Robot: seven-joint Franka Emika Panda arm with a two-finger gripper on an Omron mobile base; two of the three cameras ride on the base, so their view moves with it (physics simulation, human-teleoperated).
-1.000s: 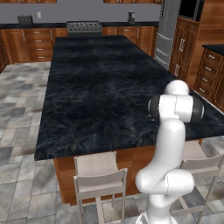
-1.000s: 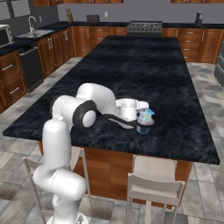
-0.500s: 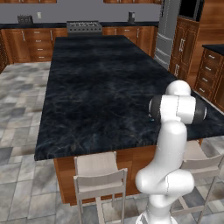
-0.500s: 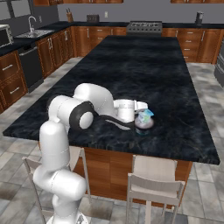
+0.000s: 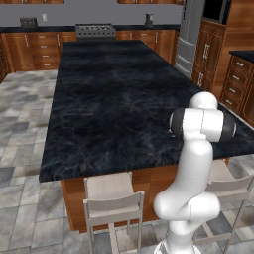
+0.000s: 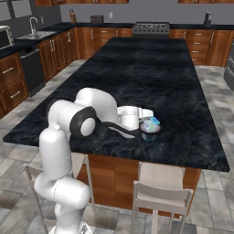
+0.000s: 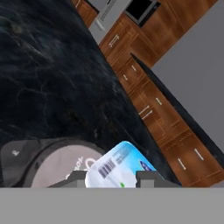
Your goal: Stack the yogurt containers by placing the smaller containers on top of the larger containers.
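In your right base view the white arm [image 6: 68, 123] reaches rightward across the near edge of the dark, marbled black stone island counter [image 6: 151, 68], and its two-finger gripper [image 6: 147, 119] sits just right of centre in the frame, low over the counter. Its jaws are drawn in narrow around the small squarish white yogurt tub with a light-blue and white top [image 6: 151, 122], which shows as a pale blue patch at the end of the hand. Directly under that tub sits a larger round container with a grey-white lid and dark rim [image 6: 150, 129], standing on the counter near its front edge; you cannot tell from this view whether the small tub touches that lid or hangs just above it. In your hand view the small tub [image 7: 120, 166] lies at the bottom centre, tilted, with a barcode label facing you, between the two dark finger tips [image 7: 74, 178], and the round container's lid [image 7: 52, 166] spreads across the lower left, partly behind the tub. In your left base view the arm's white upper links [image 5: 201, 124] stand at the right of the frame against the counter [image 5: 114, 99], with two pale wooden stools [image 5: 113, 201] below the counter's near edge.
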